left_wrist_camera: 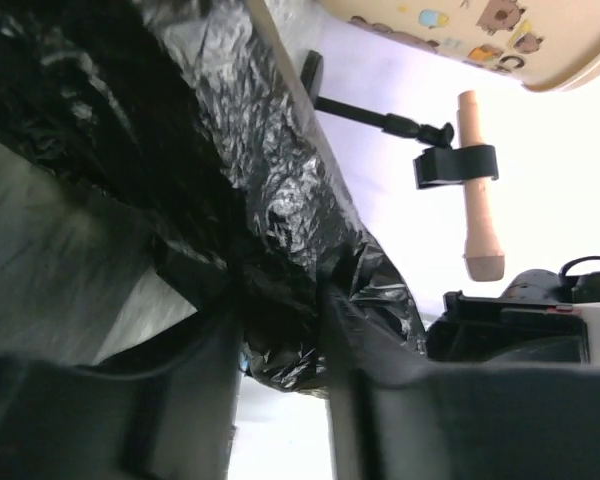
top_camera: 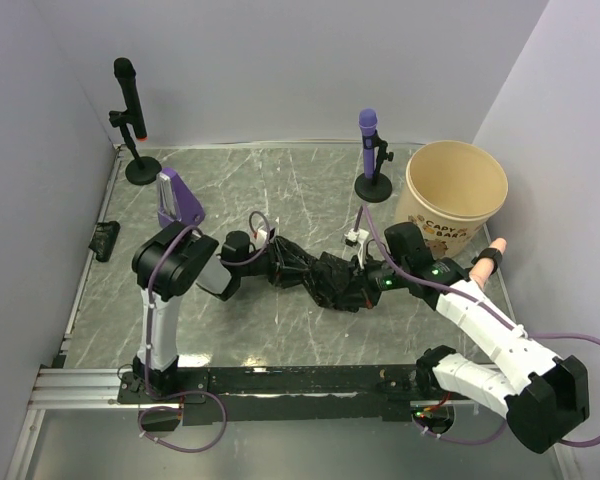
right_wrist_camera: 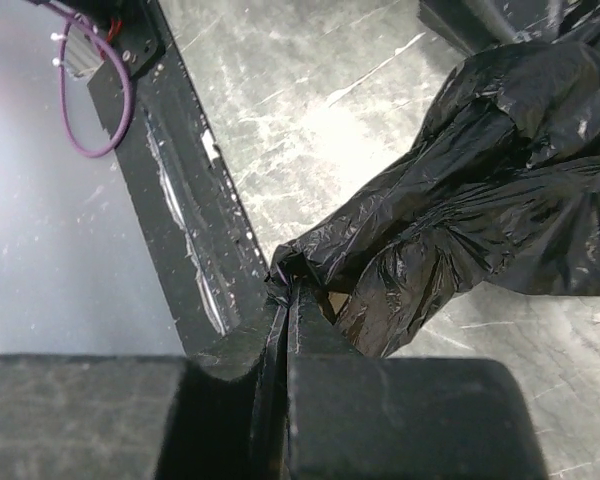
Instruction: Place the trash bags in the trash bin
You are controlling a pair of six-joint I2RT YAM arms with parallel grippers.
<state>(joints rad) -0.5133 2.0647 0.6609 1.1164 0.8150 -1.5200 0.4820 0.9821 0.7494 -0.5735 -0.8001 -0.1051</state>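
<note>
Nothing binned yet: your right gripper (right_wrist_camera: pixel 285 285) pinches the glossy black plastic trash bags (top_camera: pixel 325 275) mid-table, left gripper (left_wrist_camera: pixel 280 350) half-closed round them, tan round trash bin (top_camera: pixel 430 228) at their 2 o'clock.

A crumpled, glossy trash bag (left_wrist_camera: pixel 270 200) filled the left and centre of the view. A bunch of its film lay between the two dark fingers of the left end effector (left_wrist_camera: pixel 280 365) at the bottom edge. At upper right showed the trash bin (left_wrist_camera: pixel 460 40), its side printed with cartoons. Below the bin, a peach microphone (left_wrist_camera: pixel 477 215) sat in a black clip (left_wrist_camera: pixel 455 166).
</note>
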